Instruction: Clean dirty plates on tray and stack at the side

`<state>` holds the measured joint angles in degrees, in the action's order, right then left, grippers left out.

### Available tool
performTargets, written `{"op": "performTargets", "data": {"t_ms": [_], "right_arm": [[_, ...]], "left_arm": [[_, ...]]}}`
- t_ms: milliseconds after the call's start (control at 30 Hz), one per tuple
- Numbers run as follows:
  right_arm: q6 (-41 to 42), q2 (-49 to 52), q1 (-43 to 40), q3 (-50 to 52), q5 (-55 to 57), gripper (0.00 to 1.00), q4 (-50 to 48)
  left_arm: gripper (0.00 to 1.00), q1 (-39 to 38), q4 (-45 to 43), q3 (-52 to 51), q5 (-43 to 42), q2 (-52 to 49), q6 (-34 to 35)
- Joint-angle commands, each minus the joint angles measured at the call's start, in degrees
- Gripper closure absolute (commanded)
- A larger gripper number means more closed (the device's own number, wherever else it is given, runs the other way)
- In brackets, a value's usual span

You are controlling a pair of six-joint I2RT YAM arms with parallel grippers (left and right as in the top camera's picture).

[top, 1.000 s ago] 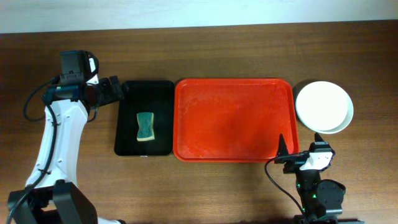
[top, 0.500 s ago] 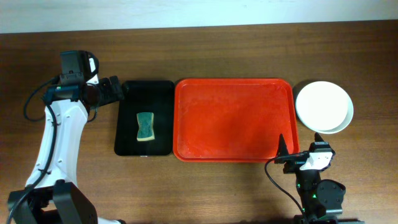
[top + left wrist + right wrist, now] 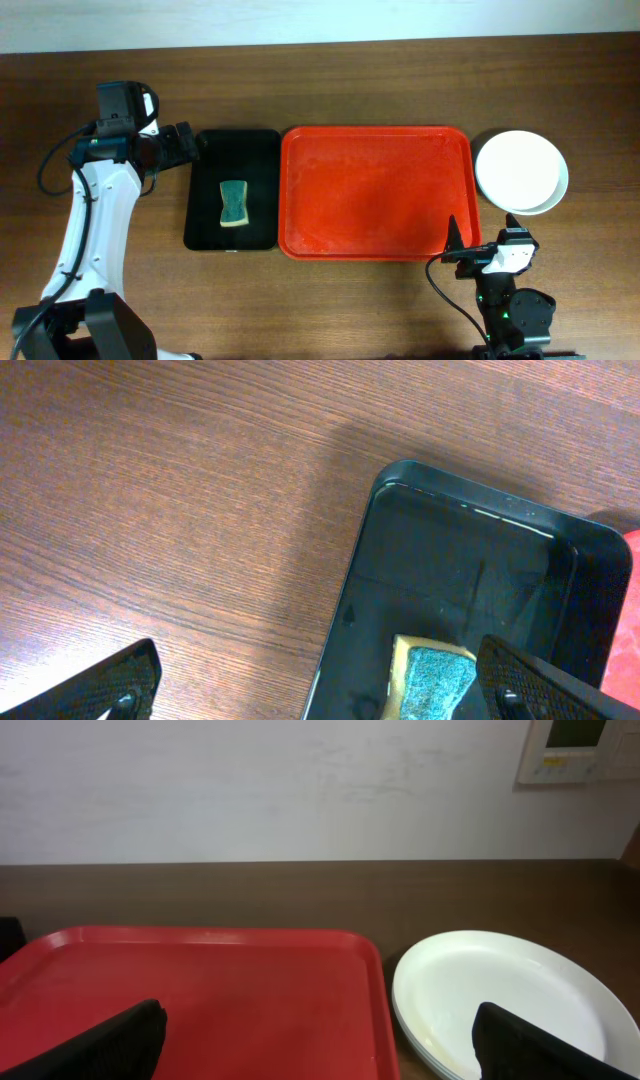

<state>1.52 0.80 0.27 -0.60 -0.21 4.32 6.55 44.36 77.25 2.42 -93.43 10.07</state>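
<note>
The red tray point(image 3: 375, 190) lies bare in the middle of the table; its right end point(image 3: 200, 990) fills the lower left of the right wrist view. A single white plate sits on the table just right of the tray. My right gripper point(image 3: 481, 232) hovers low near the tray's front right corner, open and holding nothing point(image 3: 325, 1045). My left gripper point(image 3: 192, 145) hangs open and unladen over the far left corner of the black tray point(image 3: 325, 695).
A narrow black tray point(image 3: 232, 190) lies left of the red tray, with a green and yellow sponge point(image 3: 233, 203) in it. The sponge point(image 3: 430, 680) lies near my left gripper's right finger point(image 3: 545, 685). Bare wooden table surrounds everything; a white wall stands behind.
</note>
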Motion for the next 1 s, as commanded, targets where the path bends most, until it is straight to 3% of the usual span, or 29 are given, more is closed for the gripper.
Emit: {"op": "performTargets", "data": {"t_ms": [0, 533, 967], "right_arm": [[0.48, -0.59, 0.42, 0.28, 0.92, 0.02, 0.42], [0.48, -0.59, 0.42, 0.28, 0.92, 0.02, 0.42], [0.48, -0.59, 0.42, 0.28, 0.92, 0.02, 0.39]], "left_arm": [[0.01, -0.02, -0.09, 0.59, 0.39, 4.74, -0.11], [0.01, -7.23, 0.42, 0.57, 0.96, 46.36, -0.94], [0.01, -7.3, 7.17, 0.24, 4.11, 78.66, -0.98]]}}
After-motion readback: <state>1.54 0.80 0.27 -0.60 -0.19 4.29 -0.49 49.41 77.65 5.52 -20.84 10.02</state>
